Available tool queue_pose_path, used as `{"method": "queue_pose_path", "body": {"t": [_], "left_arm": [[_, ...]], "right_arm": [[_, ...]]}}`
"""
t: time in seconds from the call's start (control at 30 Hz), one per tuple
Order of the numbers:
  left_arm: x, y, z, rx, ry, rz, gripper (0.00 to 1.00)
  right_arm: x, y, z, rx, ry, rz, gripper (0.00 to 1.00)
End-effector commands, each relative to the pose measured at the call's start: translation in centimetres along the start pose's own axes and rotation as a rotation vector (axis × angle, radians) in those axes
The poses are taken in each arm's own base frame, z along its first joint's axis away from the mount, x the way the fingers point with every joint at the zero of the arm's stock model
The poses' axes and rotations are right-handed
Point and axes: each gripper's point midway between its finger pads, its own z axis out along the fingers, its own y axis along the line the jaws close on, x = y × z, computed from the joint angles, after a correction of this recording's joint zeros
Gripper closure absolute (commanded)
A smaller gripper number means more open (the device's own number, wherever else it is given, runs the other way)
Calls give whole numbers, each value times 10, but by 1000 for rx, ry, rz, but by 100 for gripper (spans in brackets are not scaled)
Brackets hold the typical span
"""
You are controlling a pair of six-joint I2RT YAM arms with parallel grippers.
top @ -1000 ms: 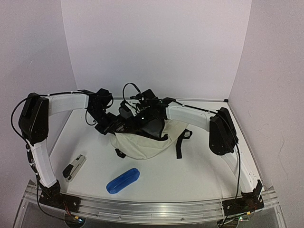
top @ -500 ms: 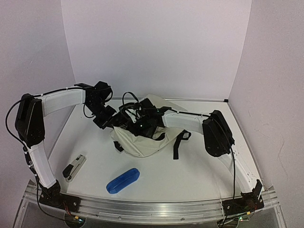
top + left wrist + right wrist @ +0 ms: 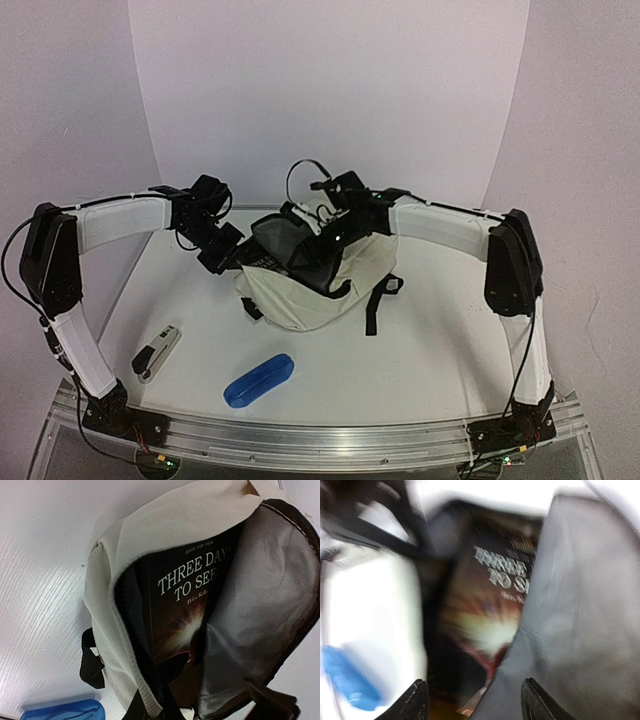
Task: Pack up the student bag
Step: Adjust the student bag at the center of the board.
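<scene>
The student bag [image 3: 312,295], cream with a dark lining, lies in the middle of the table with its mouth held open. My left gripper [image 3: 234,257] is shut on the rim [image 3: 131,676] of that mouth at its left side; its fingertips show at the bottom edge of the left wrist view. Inside the bag stands a dark book [image 3: 186,611] titled "Three Days to See". My right gripper [image 3: 476,706] hovers over the opening [image 3: 318,236], open, with nothing between its fingers. The right wrist view is blurred but shows the book [image 3: 487,605] and the grey lining [image 3: 580,620].
A blue pencil case [image 3: 259,379] lies near the front edge, also showing in the left wrist view [image 3: 65,711]. A grey and black stapler [image 3: 157,352] sits at the front left. The bag's black straps [image 3: 377,300] trail to the right.
My right gripper has opened and pulled up and back to the right, out of the bag, leaving the book inside. The left gripper keeps hold of the rim.
</scene>
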Motion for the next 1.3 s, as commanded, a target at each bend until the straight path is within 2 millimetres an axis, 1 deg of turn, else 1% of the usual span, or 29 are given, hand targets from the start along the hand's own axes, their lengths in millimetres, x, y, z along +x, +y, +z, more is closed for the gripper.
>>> {"method": "queue_pose_path", "body": {"t": [0.0,0.03,0.07,0.13,0.17,0.2,0.27,0.4,0.5,0.57,0.6,0.63,0.7,0.77,0.8,0.83,0.87,0.93,1.0,1.07,1.13,1.2,1.27], "left_arm": [[5,-42,-2,148,23,56,94],[6,-44,1,150,31,68,94],[6,-44,4,143,35,73,94],[7,-44,8,132,38,79,91],[8,-44,9,131,38,80,89],[8,-44,9,131,37,79,87],[7,-41,8,122,24,70,85],[4,-39,4,108,-1,63,85],[3,-37,5,100,-3,64,85],[4,-37,8,99,3,71,86],[4,-38,9,100,7,76,86],[4,-40,10,104,10,84,87],[4,-42,13,105,18,91,89],[5,-45,16,117,31,94,90],[7,-48,18,127,40,96,91],[7,-50,20,136,47,99,91],[7,-51,22,141,53,99,92],[7,-58,28,169,62,100,95],[9,-69,34,209,83,98,97],[12,-86,43,261,101,113,99],[16,-103,51,298,120,145,100],[24,-121,59,320,157,196,100],[34,-140,65,330,189,272,100]], "right_arm": [[-72,17,-93,-126,-203,50,29],[-72,5,-97,-110,-208,84,24],[-69,-8,-96,-75,-202,106,21],[-59,-32,-89,4,-174,141,16],[-55,-40,-83,29,-159,155,14],[-50,-46,-76,44,-145,170,13],[-43,-52,-62,42,-119,200,12],[-30,-58,-36,22,-78,259,13],[-17,-44,-15,-42,-28,277,17],[-8,-27,-2,-98,6,272,22],[-5,-18,3,-126,18,269,26],[-2,-12,6,-147,27,267,33],[-4,-10,8,-148,26,265,55],[-10,-14,5,-124,14,259,80],[-15,-17,2,-109,4,249,89],[-21,-19,-3,-92,-10,233,97],[-25,-24,-8,-68,-20,222,100],[-29,-38,-16,-25,-36,208,100],[-30,-60,-24,24,-50,211,100],[-24,-90,-32,70,-53,234,100],[-22,-118,-45,111,-63,244,100],[-21,-137,-58,140,-74,243,100],[-24,-151,-74,160,-96,234,100]]}}
